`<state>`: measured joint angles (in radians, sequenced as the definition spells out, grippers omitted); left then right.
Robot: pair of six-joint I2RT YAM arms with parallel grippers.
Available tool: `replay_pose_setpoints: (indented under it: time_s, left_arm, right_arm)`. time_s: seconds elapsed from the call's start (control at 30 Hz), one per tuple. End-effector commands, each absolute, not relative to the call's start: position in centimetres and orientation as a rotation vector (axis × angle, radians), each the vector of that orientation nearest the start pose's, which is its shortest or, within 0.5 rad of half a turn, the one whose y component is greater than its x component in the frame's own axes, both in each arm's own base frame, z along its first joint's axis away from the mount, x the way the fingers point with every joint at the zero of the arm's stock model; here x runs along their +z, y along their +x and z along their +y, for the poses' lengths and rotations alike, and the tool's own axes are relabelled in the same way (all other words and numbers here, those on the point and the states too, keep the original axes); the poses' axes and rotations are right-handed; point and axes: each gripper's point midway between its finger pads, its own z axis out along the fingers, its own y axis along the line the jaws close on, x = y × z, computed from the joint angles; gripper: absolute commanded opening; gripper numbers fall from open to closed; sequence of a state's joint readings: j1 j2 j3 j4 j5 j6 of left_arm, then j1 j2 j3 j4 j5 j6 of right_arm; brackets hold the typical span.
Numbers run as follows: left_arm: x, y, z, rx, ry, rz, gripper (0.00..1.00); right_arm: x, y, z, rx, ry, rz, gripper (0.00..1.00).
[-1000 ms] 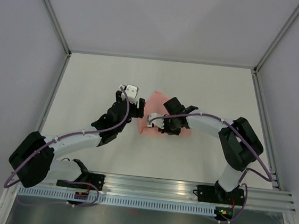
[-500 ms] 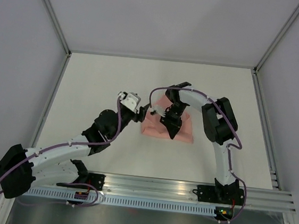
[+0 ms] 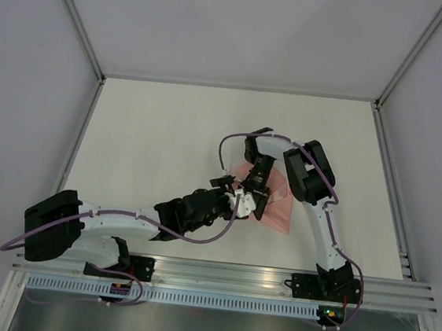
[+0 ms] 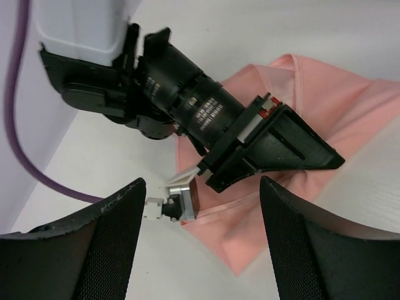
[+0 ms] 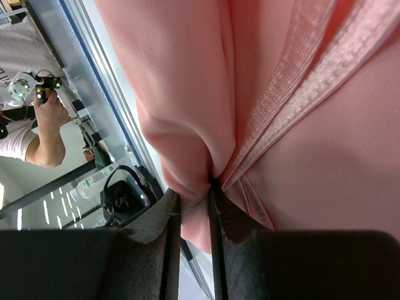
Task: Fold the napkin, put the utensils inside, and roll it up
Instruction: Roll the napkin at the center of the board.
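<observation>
The pale pink napkin (image 3: 279,202) lies bunched and partly folded at the table's middle, mostly under the two arms. My right gripper (image 3: 257,207) points down at the napkin's near-left part. In the right wrist view it (image 5: 194,199) is shut on a pinched fold of the napkin (image 5: 294,94). My left gripper (image 3: 236,199) reaches in from the front left, open and empty. In the left wrist view its jaws (image 4: 201,199) stand wide apart either side of the right gripper (image 4: 189,195) and the napkin's corner (image 4: 250,231). No utensils are in view.
Grey walls enclose the white table (image 3: 154,127) on three sides. A metal rail (image 3: 225,277) with both arm bases runs along the near edge. The right arm's elbow (image 3: 307,171) is folded up above the napkin's right side.
My left arm swung from the napkin's left side down to its near-left edge. My right arm folded up tighter and its gripper moved nearer, holding the napkin, which looks smaller and more bunched.
</observation>
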<state>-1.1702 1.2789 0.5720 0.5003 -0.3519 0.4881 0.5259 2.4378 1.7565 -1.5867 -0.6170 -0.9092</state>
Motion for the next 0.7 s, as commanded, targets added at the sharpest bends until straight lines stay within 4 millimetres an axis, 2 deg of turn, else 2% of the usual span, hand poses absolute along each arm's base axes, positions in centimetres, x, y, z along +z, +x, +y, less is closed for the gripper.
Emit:
replay_pose_setpoints:
  time_s: [0.0, 0.1, 0.2, 0.5, 0.53, 0.67]
  left_arm:
    - [14.5, 21.6, -34.2, -0.171, 1.295, 1.337, 0.78]
    - [11.5, 20.6, -35.4, -0.192, 1.434, 1.327, 0.79]
    - [9.4, 20.2, -36.6, -0.198, 1.517, 1.298, 0.80]
    - [6.7, 19.9, -39.0, -0.234, 1.619, 1.229, 0.82]
    - [6.0, 20.1, -39.1, -0.236, 1.631, 1.245, 0.81]
    - [5.3, 20.3, -39.9, -0.315, 1.624, 1.304, 0.75]
  right_arm:
    - [-4.4, 22.9, 19.1, -0.798, 1.573, -2.029, 0.04]
    - [-4.7, 23.3, 19.2, -0.793, 1.584, -2.053, 0.03]
    - [-5.0, 23.4, 19.3, -0.792, 1.588, -2.065, 0.03]
    - [-5.5, 23.6, 19.0, -0.786, 1.578, -2.079, 0.03]
    - [-5.5, 23.5, 19.0, -0.786, 1.577, -2.076, 0.03]
    - [-5.5, 23.5, 18.9, -0.798, 1.578, -2.073, 0.02]
